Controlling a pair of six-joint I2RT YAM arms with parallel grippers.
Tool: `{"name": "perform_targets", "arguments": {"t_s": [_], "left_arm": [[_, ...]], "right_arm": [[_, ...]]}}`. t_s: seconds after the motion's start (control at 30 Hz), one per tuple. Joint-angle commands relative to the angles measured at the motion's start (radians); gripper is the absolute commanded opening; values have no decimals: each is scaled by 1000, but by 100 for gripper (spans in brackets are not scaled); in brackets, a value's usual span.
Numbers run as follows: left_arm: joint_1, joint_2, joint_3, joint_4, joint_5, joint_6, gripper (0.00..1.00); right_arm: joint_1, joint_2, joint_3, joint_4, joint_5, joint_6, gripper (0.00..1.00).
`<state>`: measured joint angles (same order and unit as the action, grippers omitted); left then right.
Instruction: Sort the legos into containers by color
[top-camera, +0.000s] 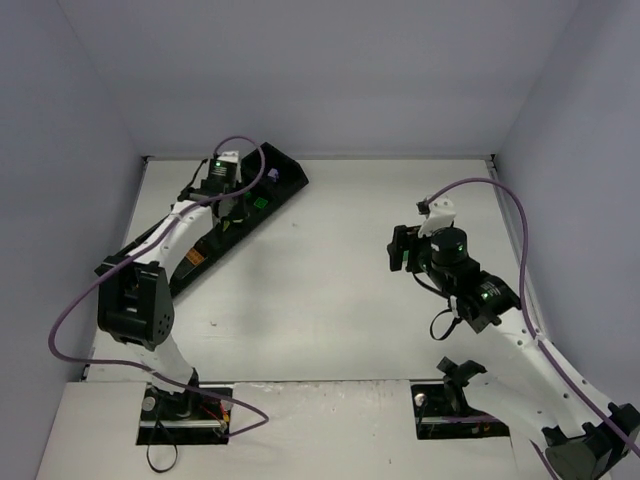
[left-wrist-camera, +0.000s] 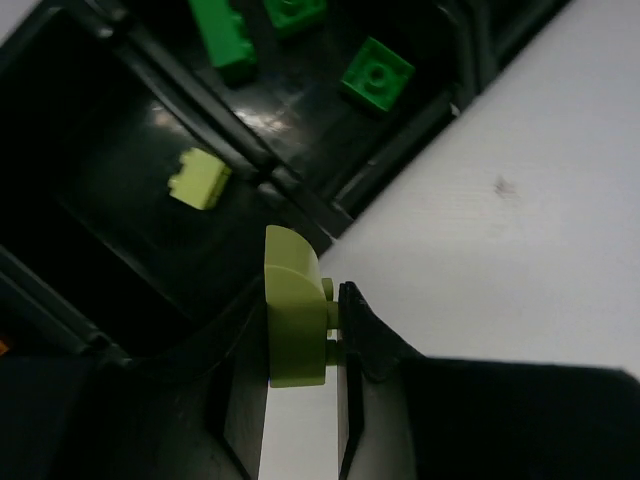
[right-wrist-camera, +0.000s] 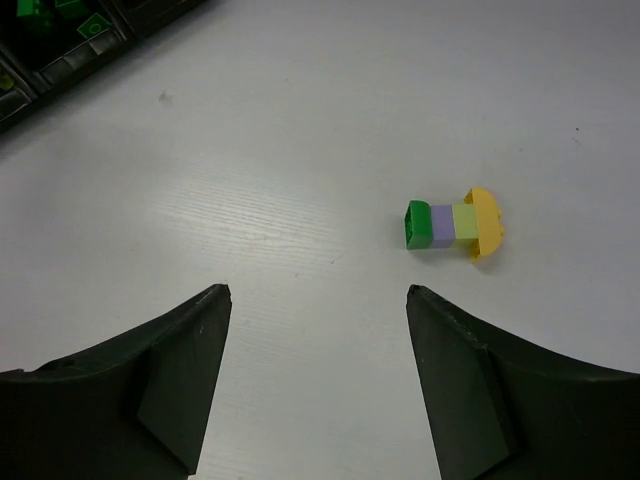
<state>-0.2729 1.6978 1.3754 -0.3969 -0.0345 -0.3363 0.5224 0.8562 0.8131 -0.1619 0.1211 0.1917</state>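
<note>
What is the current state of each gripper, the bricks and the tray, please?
Left gripper: fingers shut on the held lime brick, over the tray's edge.
Right gripper: fingers open, empty, above the table.
Brick stack: green, purple, lime and yellow pieces joined, lying on the table, unsorted.
Tray: one compartment holds three green bricks; the next holds a loose lime brick.

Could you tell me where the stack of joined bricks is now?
In the right wrist view, the stack lies on the white table ahead of the right pincer, well apart from the tray.
</note>
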Motion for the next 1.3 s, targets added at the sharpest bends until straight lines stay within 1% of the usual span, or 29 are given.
{"name": "perform_targets", "arguments": {"t_s": [0.0,0.07,0.17,0.2,0.23,0.3,0.33,0.5,0.53,0.57,0.67,0.73,0.83,0.93,0.97,1.0,1.03,1.13,1.27], "left_arm": [[69,-17,48,-5,-30,22,7],[101,6,69,-5,-19,25,7],[142,43,97,-10,-22,34,12],[150,52,103,-11,-22,37,15],[162,68,108,-13,-25,39,22],[176,85,123,-17,-24,42,24],[187,94,131,-23,-27,43,28],[209,135,163,-19,-15,42,37],[209,138,175,-17,-12,39,40],[209,137,178,-17,-7,36,46],[204,109,189,-29,7,20,56],[198,64,176,-42,24,-3,57],[163,-16,134,-51,34,-32,58],[103,-99,84,-51,70,-52,58],[83,-118,52,-49,76,-52,58],[63,-139,36,-53,79,-52,58],[26,-177,22,-57,84,-52,58],[-34,-249,-33,-72,107,-63,58],[-71,-340,-104,-76,140,-89,58]], "right_arm": [[-7,29,20,42,74,57,67],[-7,47,20,42,98,80,68],[-9,84,23,42,133,101,68],[-9,95,23,41,141,106,68],[-16,113,29,41,147,110,67],[-25,133,35,41,150,127,67],[-33,154,44,42,153,130,67],[-90,222,75,41,146,160,66],[-105,250,83,41,138,175,66],[-134,265,93,41,126,184,66],[-186,328,115,41,101,219,64],[-231,384,127,42,78,247,64],[-252,474,155,41,92,279,63],[-257,553,181,30,130,369,61],[-257,572,185,21,146,434,61],[-259,590,199,15,159,465,61],[-259,628,208,6,175,491,61],[-259,704,248,-45,215,606,60],[-259,741,258,-73,248,747,61]]}}
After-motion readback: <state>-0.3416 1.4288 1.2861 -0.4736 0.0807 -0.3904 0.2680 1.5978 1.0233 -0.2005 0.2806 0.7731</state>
